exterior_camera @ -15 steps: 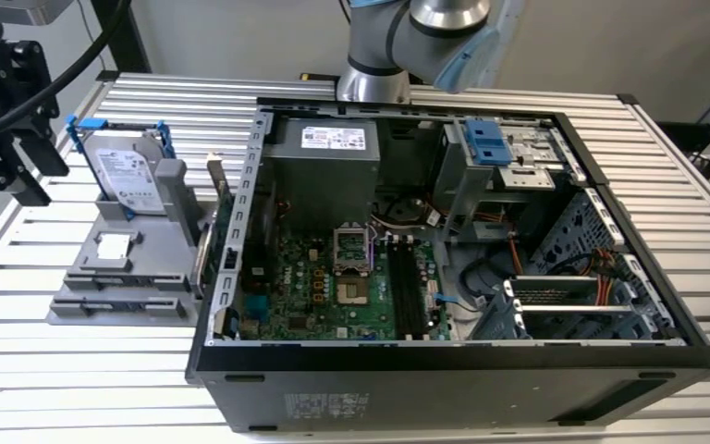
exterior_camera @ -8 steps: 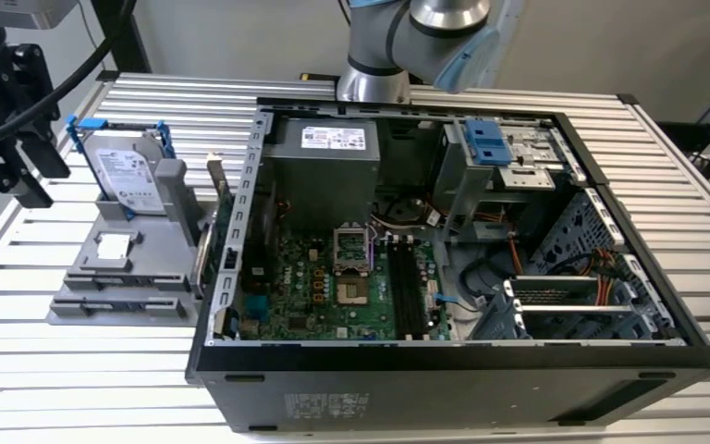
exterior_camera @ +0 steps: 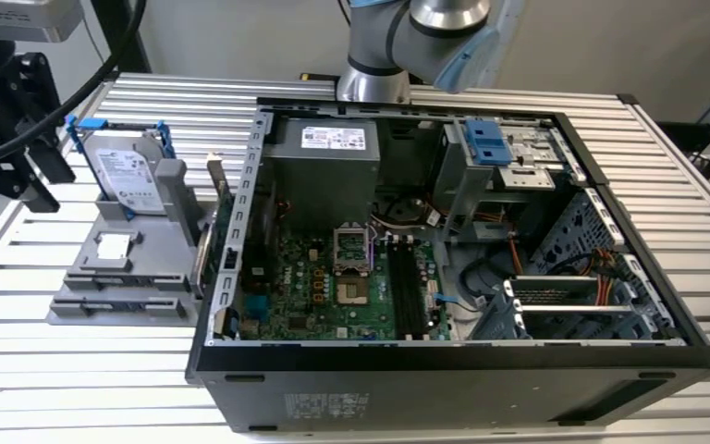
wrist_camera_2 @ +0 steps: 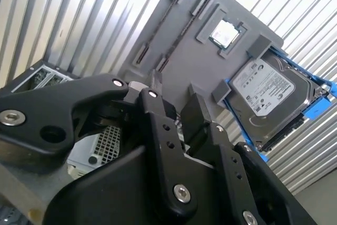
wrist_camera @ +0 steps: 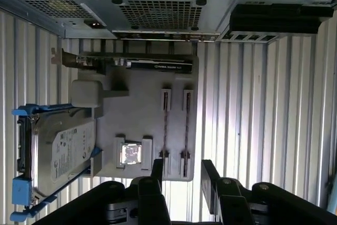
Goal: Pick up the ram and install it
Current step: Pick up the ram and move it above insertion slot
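Two ram sticks [wrist_camera: 165, 125] [wrist_camera: 187, 127] stand on edge side by side in a grey holder tray [wrist_camera: 137, 114]. In the second wrist view they appear as thin dark strips [wrist_camera_2: 164, 19] [wrist_camera_2: 183, 32]. My gripper [wrist_camera: 183, 177] [wrist_camera_2: 175, 90] hangs above the tray, well clear of the sticks. It is open, with nothing between its black fingers [wrist_camera: 156, 169]. The open computer case [exterior_camera: 454, 356] lies beside the tray [exterior_camera: 96, 268], and its long black motherboard slots [exterior_camera: 407, 291] show inside.
On the tray are also a hard drive in a blue frame [wrist_camera: 63, 151] [exterior_camera: 127, 180], a processor chip [wrist_camera: 130, 154] and a graphics card [wrist_camera: 131, 62] by the case wall. Everything rests on a ribbed metal table [wrist_camera: 253, 104]. The arm [exterior_camera: 405, 37] rises behind the case.
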Robot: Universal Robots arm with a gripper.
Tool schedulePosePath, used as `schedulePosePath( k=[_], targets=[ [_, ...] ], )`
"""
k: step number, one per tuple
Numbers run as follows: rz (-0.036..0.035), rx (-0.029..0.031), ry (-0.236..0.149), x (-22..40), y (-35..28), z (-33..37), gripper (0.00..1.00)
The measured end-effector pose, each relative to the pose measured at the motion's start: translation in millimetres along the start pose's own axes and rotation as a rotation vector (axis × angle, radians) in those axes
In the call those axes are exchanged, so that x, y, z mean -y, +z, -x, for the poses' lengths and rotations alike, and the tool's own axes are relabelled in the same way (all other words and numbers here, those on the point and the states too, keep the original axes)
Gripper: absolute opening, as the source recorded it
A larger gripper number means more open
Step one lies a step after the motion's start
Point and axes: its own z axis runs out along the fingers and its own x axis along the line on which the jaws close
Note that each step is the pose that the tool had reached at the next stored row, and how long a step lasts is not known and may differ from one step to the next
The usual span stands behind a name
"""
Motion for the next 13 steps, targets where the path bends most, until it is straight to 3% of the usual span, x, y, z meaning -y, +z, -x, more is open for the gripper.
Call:
schedulePosePath(
  k=[2, 3, 8, 13],
  targets=[
    [0.0003, -0.0241, -0.001, 0.1, 0.8, -0.3, 1.00],
    [0.0003, -0.0317, -0.001, 0.1, 1.2, -0.3, 1.00],
    [-0.0156, -0.0336, -0.001, 0.3, 3.5, -0.8, 1.00],
    [-0.0160, -0.0336, -0.001, 0.5, 12.4, -0.9, 1.00]
  ],
)
